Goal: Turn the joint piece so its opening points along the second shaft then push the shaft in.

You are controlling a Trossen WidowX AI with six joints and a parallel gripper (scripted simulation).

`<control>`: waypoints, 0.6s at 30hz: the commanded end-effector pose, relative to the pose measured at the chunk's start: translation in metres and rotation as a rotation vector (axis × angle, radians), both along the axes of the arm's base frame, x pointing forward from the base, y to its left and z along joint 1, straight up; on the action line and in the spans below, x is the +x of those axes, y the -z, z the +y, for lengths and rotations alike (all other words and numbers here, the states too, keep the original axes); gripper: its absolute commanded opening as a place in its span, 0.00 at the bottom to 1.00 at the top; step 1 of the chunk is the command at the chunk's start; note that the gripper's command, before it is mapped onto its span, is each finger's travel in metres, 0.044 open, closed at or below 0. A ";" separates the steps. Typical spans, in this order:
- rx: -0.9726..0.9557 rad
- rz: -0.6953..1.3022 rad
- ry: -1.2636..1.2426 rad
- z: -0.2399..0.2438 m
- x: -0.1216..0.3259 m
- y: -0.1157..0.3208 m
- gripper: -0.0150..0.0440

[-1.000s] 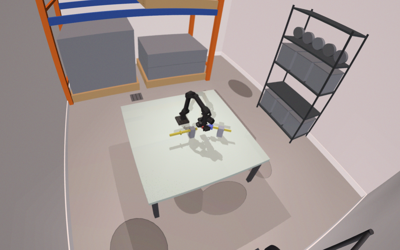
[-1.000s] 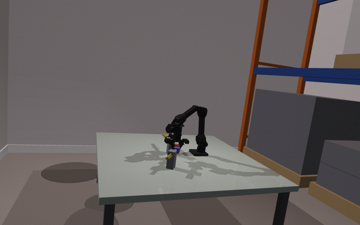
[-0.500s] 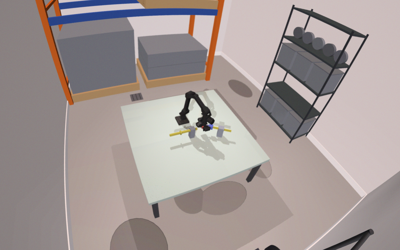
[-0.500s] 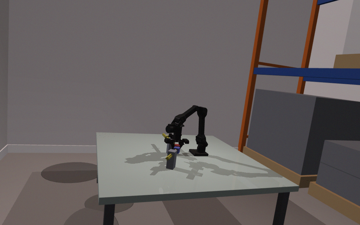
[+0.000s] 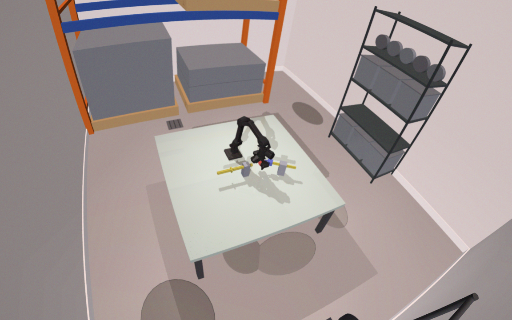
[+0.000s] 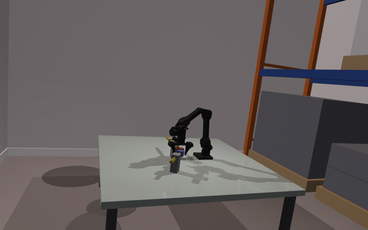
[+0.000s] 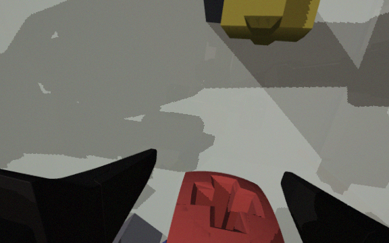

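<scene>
Red joint piece (image 5: 260, 162) (image 6: 180, 148) (image 7: 226, 209) between your gripper's (image 5: 261, 164) (image 6: 179, 152) (image 7: 219, 163) fingers, jaws wide open, nothing gripped, pc. next to blue part (image 5: 270, 162) (image 6: 181, 153), betw. the two gray blocks (image 5: 245, 170) (image 6: 175, 163), yellow shaft end (image 7: 269, 20) apart from it.

Red joint piece (image 5: 260, 162) (image 6: 180, 148) (image 7: 225, 209) — beside blue part (image 5: 270, 162) (image 6: 180, 153)

Two grey upright rectangular blocks (image 5: 282, 168) (image 6: 175, 164) (image 7: 140, 230); two long yellow shafts (image 5: 226, 171) (image 6: 172, 159) (image 7: 255, 13); one red joint piece (image 5: 260, 162) (image 6: 180, 148) (image 7: 194, 219); one blue piece (image 5: 270, 162) (image 6: 181, 153); five grey cylinders (image 5: 407, 55) at two o'clock in the top view.
</scene>
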State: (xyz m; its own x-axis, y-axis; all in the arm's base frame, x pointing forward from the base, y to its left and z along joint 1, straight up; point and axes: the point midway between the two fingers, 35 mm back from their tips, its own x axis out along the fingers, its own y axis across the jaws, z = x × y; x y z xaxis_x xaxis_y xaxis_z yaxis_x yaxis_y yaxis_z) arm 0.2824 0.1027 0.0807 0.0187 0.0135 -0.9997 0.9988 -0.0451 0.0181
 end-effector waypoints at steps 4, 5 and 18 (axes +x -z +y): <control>0.001 0.000 0.000 0.000 0.000 0.000 1.00; 0.003 0.000 0.001 0.000 0.000 -0.002 1.00; 0.025 -0.013 -0.079 -0.001 0.001 -0.038 1.00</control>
